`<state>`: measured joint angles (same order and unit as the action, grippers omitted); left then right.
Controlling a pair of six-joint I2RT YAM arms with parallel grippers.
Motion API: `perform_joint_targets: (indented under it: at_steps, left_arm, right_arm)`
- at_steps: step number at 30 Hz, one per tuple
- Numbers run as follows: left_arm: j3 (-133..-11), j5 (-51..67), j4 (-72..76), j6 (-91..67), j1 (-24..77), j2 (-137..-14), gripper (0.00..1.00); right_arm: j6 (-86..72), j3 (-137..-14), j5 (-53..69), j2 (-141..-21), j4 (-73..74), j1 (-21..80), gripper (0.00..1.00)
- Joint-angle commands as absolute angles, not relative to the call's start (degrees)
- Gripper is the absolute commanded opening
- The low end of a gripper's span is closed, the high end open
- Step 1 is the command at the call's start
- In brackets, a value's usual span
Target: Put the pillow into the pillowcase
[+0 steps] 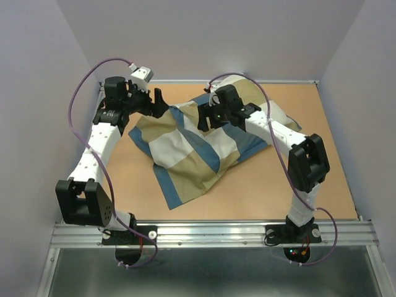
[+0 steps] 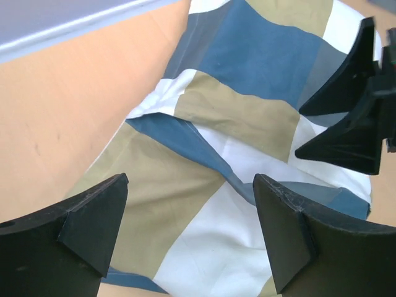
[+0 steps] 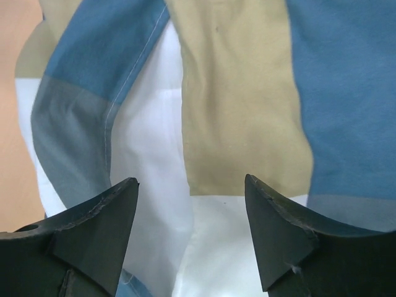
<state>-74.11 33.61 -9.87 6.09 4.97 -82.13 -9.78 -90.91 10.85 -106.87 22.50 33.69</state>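
Observation:
The pillowcase (image 1: 192,151), in blocks of blue, tan and cream-white, lies rumpled across the middle of the table. It fills much of the left wrist view (image 2: 247,111) and the right wrist view (image 3: 241,105). The pillow (image 1: 282,116) shows only as a pale plump edge at the back right, mostly hidden under the cloth and my right arm. My left gripper (image 1: 156,105) (image 2: 192,229) is open and empty above the cloth's back left corner. My right gripper (image 1: 208,120) (image 3: 192,229) is open and empty just above the cloth's back middle; its fingers (image 2: 349,117) also show in the left wrist view.
The brown table (image 1: 322,179) is walled at the back and on both sides. A metal rail (image 1: 210,232) runs along the near edge by the arm bases. Bare tabletop lies in front of and to the right of the cloth.

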Motion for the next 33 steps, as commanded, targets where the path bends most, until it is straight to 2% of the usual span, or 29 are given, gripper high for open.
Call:
perform_joint_targets:
  at_steps: [1,7,8,9,10,11,12,14,17,20,22,27,30,31,33]
  left_arm:
    - [-72.26,30.5,-12.13,10.81,5.62,-81.74,0.93]
    - [-69.26,29.1,-12.04,11.42,6.67,-82.97,0.93]
    - [-68.65,28.92,-12.22,12.03,7.03,-83.14,0.93]
    - [-68.21,29.26,-12.3,12.82,7.38,-83.06,0.92]
    - [-66.81,31.36,-12.74,15.09,7.82,-82.45,0.86]
    - [-65.49,32.77,-12.66,16.16,7.82,-81.83,0.84]
    - [-64.09,34.61,-11.79,17.39,7.91,-79.74,0.83]
    - [-59.36,39.01,-10.64,21.78,8.52,-77.36,0.8]
    - [-56.26,38.68,-10.81,30.02,11.15,-74.19,0.76]
    - [-54.41,34.64,-9.85,33.48,15.02,-74.79,0.77]
    - [-55.19,33.22,-7.57,34.1,17.48,-77.07,0.79]
    - [-59.32,34.19,-0.28,33.4,23.63,-83.48,0.76]
    - [-63.27,34.19,0.89,33.4,24.26,-89.81,0.76]
    - [-65.28,33.75,0.1,28.7,23.82,-92.0,0.57]
    - [-65.48,36.46,-5.35,31.36,22.33,-92.2,0.52]
  right_arm:
    - [-7.91,-94.39,14.77,-111.26,24.26,33.92,0.74]
    - [-5.46,-96.15,7.06,-116.62,24.35,36.65,0.76]
    - [-5.28,-96.5,5.47,-117.24,24.35,36.82,0.74]
    - [-5.36,-96.68,3.88,-117.68,24.35,36.83,0.67]
    - [-5.88,-96.85,0.56,-117.77,24.35,36.83,0.46]
    - [-5.89,-97.12,0.18,-117.34,24.35,36.83,0.34]
    - [-6.15,-97.21,0.18,-116.64,24.26,36.83,0.13]
    - [-6.5,-97.73,0.35,-113.3,24.52,36.83,0.03]
    - [-6.86,-98.17,2.98,-108.73,25.13,36.74,0.01]
    - [-6.24,-96.86,5.36,-103.46,26.1,36.74,0.01]
    - [-5.63,-95.11,8.07,-100.56,26.28,36.74,0.01]
    - [-5.36,-92.11,14.84,-98.0,27.07,36.74,0.01]
    - [-4.66,-90.88,14.33,-98.35,27.51,36.65,0.04]
    - [-4.22,-90.44,13.02,-98.96,27.94,36.56,0.04]
    - [-4.13,-88.6,12.92,-99.58,28.21,36.56,0.03]
